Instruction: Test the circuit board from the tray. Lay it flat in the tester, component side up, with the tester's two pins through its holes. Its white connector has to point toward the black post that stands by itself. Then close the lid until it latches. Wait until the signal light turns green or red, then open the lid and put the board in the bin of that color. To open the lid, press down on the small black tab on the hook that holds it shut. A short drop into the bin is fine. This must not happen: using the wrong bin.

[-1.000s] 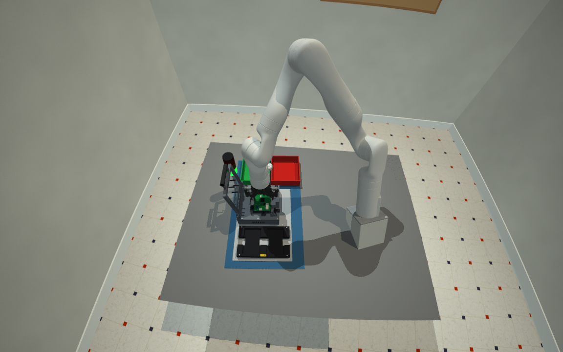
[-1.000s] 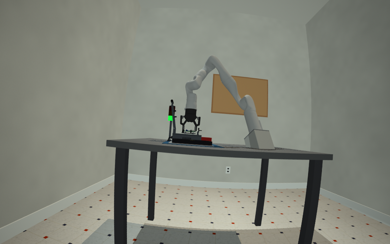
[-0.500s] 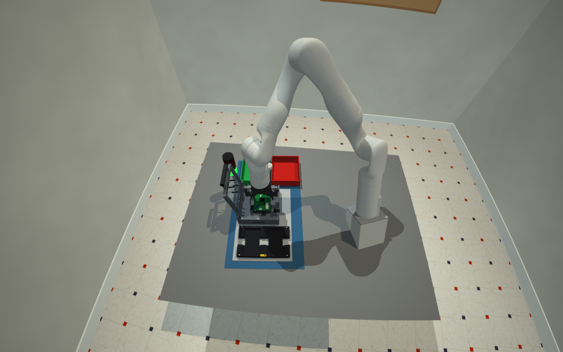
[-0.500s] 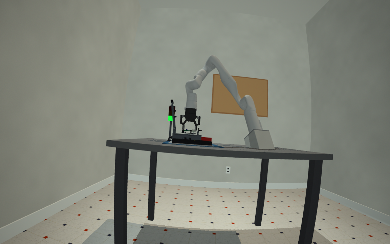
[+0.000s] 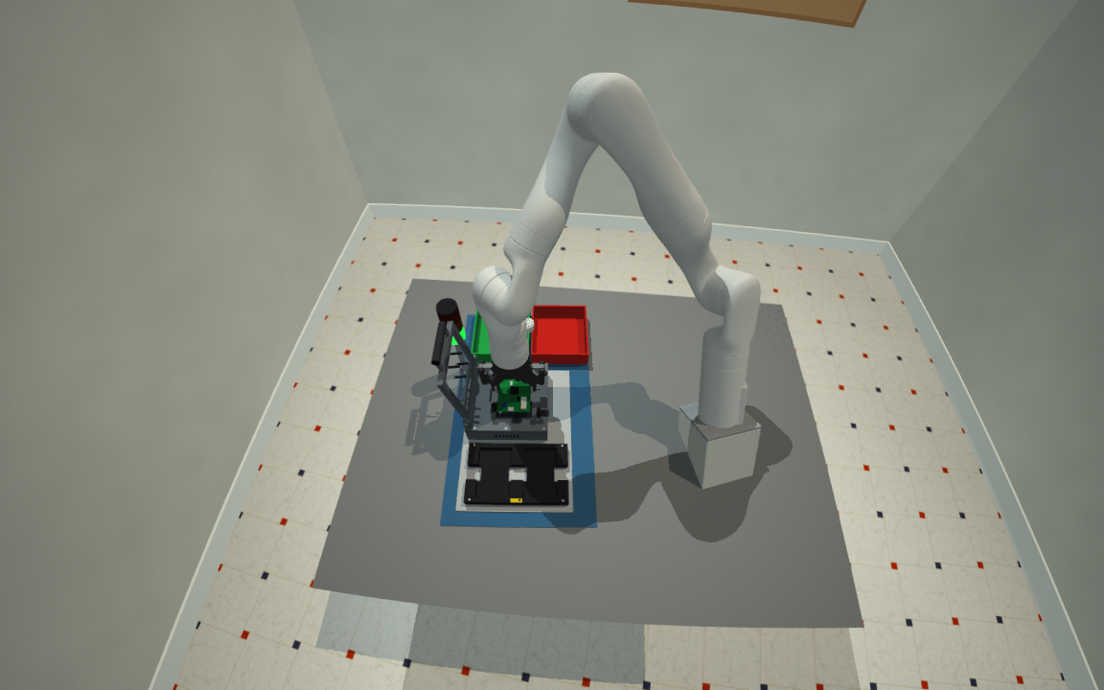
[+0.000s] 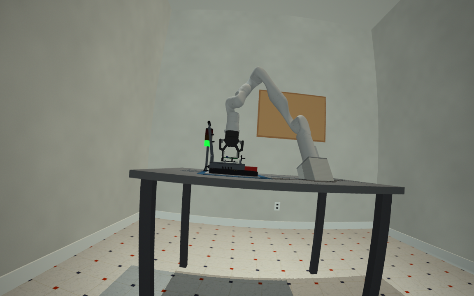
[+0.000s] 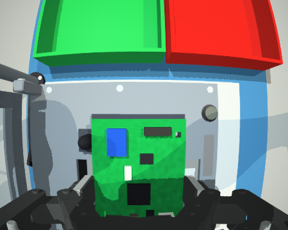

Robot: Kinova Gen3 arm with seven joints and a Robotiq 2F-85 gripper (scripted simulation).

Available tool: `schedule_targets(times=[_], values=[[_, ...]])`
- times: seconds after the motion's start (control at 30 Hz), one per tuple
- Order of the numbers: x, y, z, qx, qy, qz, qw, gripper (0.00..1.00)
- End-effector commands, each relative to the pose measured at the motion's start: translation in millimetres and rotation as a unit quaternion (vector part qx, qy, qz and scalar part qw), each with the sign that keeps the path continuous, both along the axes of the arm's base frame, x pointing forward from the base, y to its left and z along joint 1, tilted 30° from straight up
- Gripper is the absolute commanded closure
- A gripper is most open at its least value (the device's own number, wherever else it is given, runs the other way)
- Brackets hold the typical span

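The green circuit board (image 5: 504, 408) (image 6: 231, 158) (image 7: 112, 172) is component side up, roughly level, a little above the tester (image 5: 487, 434) (image 6: 227, 166) (image 7: 150, 99). My gripper (image 5: 513, 393) (image 6: 230, 157) (image 7: 138, 188) is shut on it by two opposite edges. In the wrist view, a small dark hole shows near the board's upper right corner; its near end is hidden by the gripper. A black post (image 7: 84, 142) is beside the board's left edge. The lid (image 5: 438, 345) (image 6: 211, 151) (image 7: 17, 134) stands open on the left. The signal light (image 5: 458, 336) (image 6: 206, 143) is green.
The green bin (image 5: 482, 334) (image 7: 109, 25) and the red bin (image 5: 560, 334) (image 7: 214, 25) stand side by side behind the tester, red on the right. The black tray (image 5: 542, 470) in front of the tester holds no board. The upright lid is close on the gripper's left.
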State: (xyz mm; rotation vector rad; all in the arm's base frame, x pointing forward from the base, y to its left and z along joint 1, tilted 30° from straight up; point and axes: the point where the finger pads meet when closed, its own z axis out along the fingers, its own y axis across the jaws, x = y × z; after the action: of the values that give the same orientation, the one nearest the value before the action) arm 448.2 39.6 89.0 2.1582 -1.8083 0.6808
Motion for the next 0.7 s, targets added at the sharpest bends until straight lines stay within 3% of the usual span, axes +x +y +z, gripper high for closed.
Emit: schedule_targets(times=[0.0,0.67], values=[[0.5,1.3,1.2,0.001,-0.001,0.001,1.000,0.23],[-0.3,3.2,4.8,0.001,-0.001,0.001,1.000,0.23]])
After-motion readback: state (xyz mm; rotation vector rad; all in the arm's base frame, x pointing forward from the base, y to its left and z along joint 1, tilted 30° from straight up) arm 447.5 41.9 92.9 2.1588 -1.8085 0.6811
